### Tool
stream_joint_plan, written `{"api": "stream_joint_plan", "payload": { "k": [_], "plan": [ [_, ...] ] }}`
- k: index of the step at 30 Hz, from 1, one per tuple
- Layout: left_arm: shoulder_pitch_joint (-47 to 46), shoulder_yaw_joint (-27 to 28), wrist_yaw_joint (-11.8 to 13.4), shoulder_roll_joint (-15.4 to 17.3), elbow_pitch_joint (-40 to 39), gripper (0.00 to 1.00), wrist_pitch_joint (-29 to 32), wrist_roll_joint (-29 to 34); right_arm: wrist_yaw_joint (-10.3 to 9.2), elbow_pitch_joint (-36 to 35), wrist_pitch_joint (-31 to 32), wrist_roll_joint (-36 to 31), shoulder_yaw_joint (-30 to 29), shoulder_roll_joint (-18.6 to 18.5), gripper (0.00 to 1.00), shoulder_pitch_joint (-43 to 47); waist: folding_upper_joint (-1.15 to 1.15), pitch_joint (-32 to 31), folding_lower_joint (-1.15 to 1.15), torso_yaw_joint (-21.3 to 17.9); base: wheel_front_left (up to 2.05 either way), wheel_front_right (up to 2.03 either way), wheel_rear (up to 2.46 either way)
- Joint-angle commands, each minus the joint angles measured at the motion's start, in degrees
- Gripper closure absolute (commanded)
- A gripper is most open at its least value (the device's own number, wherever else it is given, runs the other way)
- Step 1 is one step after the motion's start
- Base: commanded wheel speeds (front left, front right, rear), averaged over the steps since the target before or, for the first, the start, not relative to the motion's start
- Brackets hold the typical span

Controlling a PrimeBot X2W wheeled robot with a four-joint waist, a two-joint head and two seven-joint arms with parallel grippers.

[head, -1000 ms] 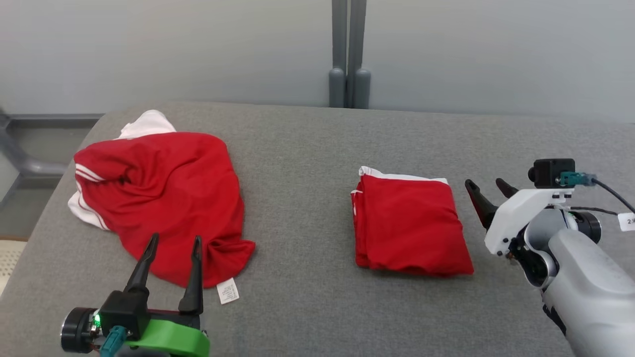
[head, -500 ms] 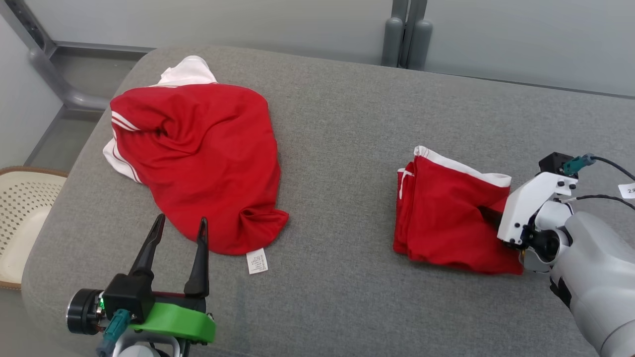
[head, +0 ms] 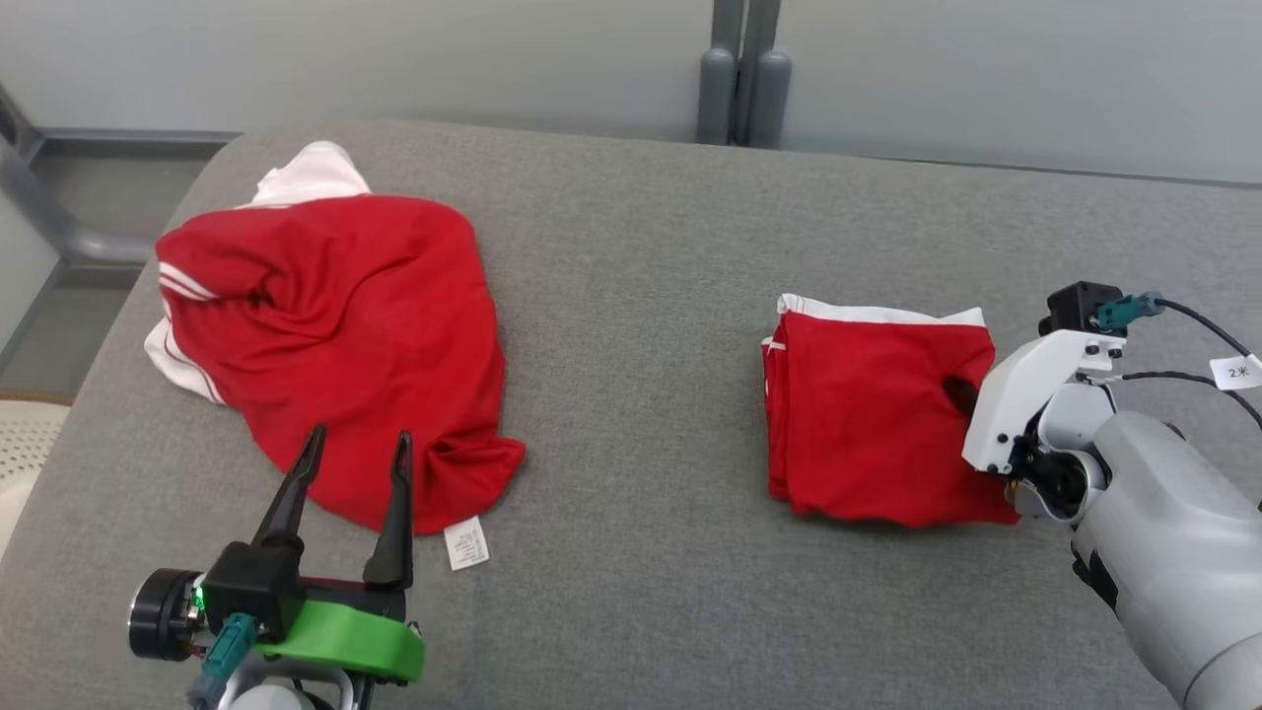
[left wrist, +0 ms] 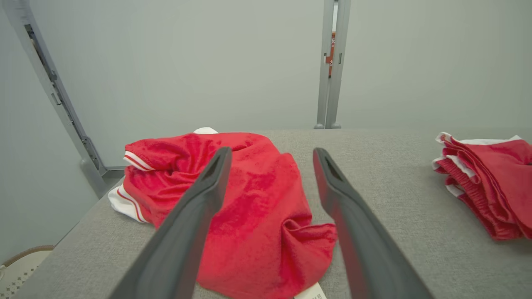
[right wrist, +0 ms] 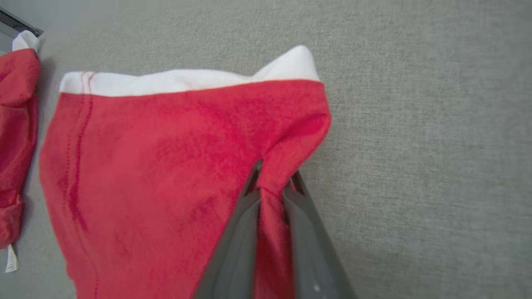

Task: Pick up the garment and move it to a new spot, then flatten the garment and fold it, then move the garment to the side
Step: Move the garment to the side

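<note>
A folded red garment (head: 868, 414) with a white hem lies on the right part of the grey padded surface (head: 631, 296). My right gripper (head: 956, 392) is at its right edge. In the right wrist view the gripper (right wrist: 272, 182) is shut on a pinched ridge of this garment (right wrist: 166, 166), near its far right corner. The garment's stacked layers (left wrist: 498, 187) are at the right of the left wrist view. My left gripper (head: 360, 434) hovers open at the front left, with nothing between its fingers (left wrist: 272, 151).
A second, crumpled red garment (head: 335, 325) with white trim lies at the left, just beyond the left fingertips, its white label (head: 465, 544) near the front. Grey posts (head: 739, 69) stand behind the surface. A pale perforated seat (head: 25, 444) is off the left edge.
My right gripper moved left from beside the folded garment onto its right edge and shut on the cloth. The head camera shifted. The left gripper stayed open in place.
</note>
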Motion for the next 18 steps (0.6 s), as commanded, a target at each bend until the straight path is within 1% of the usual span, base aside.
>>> {"api": "stream_joint_plan", "payload": {
  "k": [1,7,13,18],
  "plan": [
    [0.15,-0.12,-0.28,0.23,-0.14,0.00,-0.01,0.59,-0.06,-0.62,-0.71,0.14,0.79,-0.87,1.00,0.43,0.00,-2.33,0.00,-4.21,0.00,0.00,0.00],
    [-0.70,-2.15,-0.99,-0.24,0.00,0.00,-0.01,0.62,-0.06,-2.70,-1.76,0.96,3.74,-2.94,1.00,0.04,0.00,-3.30,0.00,-11.82,0.00,0.00,0.00],
    [-2.21,-4.62,-1.68,-0.79,0.38,0.00,-0.01,0.25,-0.05,-4.81,-3.17,2.26,6.26,-4.66,1.00,-0.97,0.00,-2.57,0.00,-19.88,0.00,0.00,0.00],
    [-4.15,-6.69,-2.11,-0.68,0.72,0.00,-0.01,0.51,-0.05,-7.25,-5.68,3.72,7.88,-5.21,1.00,-2.15,0.00,-0.06,0.00,-24.51,0.00,0.00,0.00]
  ]
}}
